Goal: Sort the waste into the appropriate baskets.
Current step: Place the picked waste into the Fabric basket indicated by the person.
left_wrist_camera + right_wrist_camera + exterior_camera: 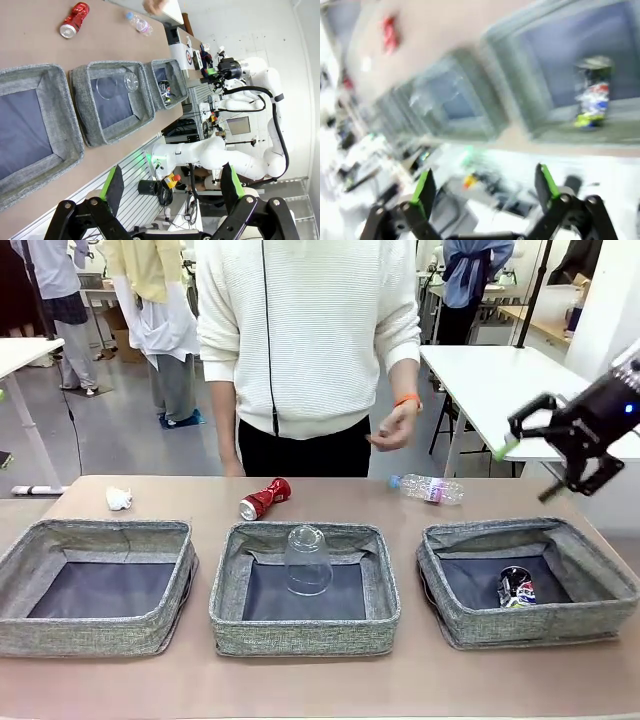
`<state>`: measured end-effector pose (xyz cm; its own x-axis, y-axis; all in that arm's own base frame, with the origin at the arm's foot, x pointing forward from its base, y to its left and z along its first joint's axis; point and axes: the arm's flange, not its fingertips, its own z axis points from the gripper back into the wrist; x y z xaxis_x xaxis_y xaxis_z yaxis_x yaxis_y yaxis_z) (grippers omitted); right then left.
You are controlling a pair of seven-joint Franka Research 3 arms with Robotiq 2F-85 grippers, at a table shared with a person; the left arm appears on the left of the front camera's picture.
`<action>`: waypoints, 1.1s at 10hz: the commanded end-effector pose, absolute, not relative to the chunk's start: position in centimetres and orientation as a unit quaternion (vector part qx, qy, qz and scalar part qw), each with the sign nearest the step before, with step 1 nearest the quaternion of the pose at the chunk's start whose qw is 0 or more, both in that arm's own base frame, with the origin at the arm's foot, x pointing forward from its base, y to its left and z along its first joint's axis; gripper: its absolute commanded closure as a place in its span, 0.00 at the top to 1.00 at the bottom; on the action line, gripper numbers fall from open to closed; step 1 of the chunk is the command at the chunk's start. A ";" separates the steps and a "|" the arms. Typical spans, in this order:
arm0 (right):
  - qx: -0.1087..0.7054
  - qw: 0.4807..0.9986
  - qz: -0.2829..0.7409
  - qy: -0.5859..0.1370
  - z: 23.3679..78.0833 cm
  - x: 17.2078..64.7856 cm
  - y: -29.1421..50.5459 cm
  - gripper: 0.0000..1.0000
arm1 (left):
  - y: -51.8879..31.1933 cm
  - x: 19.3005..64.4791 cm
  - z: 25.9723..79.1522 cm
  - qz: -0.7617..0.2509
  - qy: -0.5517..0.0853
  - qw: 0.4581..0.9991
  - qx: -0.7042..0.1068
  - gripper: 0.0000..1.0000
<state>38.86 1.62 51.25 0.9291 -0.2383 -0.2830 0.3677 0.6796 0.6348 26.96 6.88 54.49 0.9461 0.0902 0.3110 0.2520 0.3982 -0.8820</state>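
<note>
— While the left gripper (pixel 172 176) and right gripper (pixel 528 468) gape empty, what lies where?
— Cup (pixel 307 560) in the middle basket (pixel 300 628), crushed can (pixel 516 590) in the right basket (pixel 540 626); red can (pixel 265 498), bottle (pixel 430 488) and wad (pixel 119 498) on the table (pixel 300 680) beyond.

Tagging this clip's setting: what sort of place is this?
Likely a robotics lab: the robot's white right arm with cabling, more white work tables behind the person, and grey baskets laid out for sorting.

Robotics lab, white robot arm (pixel 260 70) with cabling, rows of white worktables (pixel 490 375), bare grey floor (pixel 110 440)
</note>
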 end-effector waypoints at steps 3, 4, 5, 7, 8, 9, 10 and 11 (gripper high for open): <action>0.668 0.716 0.027 0.198 53.2 39.5 -0.3 1.00 | 7.0 26.8 54.5 -0.055 -0.156 0.819 -0.549 1.00; 0.661 0.717 0.036 0.216 52.1 39.3 -0.8 1.00 | 7.0 26.8 54.5 -0.055 -0.156 0.819 -0.549 1.00; 0.630 0.743 0.023 0.224 50.9 39.1 -1.0 1.00 | 7.0 26.8 54.5 -0.055 -0.156 0.819 -0.549 1.00; 0.640 0.747 0.013 0.179 52.7 38.3 -0.2 1.00 | 7.0 26.8 54.5 -0.055 -0.156 0.819 -0.549 1.00; 0.640 0.747 0.013 0.179 52.7 38.3 -0.2 1.00 | 7.0 26.8 54.5 -0.055 -0.156 0.819 -0.549 1.00; 0.640 0.747 0.013 0.179 52.7 38.3 -0.2 1.00 | 7.0 26.8 54.5 -0.055 -0.156 0.819 -0.549 1.00; 0.640 0.747 0.013 0.179 52.7 38.3 -0.2 1.00 | 7.0 26.8 54.5 -0.055 -0.156 0.819 -0.549 1.00; 0.640 0.747 0.013 0.179 52.7 38.3 -0.2 1.00 | 7.0 26.8 54.5 -0.055 -0.156 0.819 -0.549 1.00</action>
<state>38.03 -0.40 52.32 0.9325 0.2710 -0.2388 0.1930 0.1850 0.9636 26.95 6.89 54.49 0.9461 0.0902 0.3110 0.2520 0.3981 -0.8821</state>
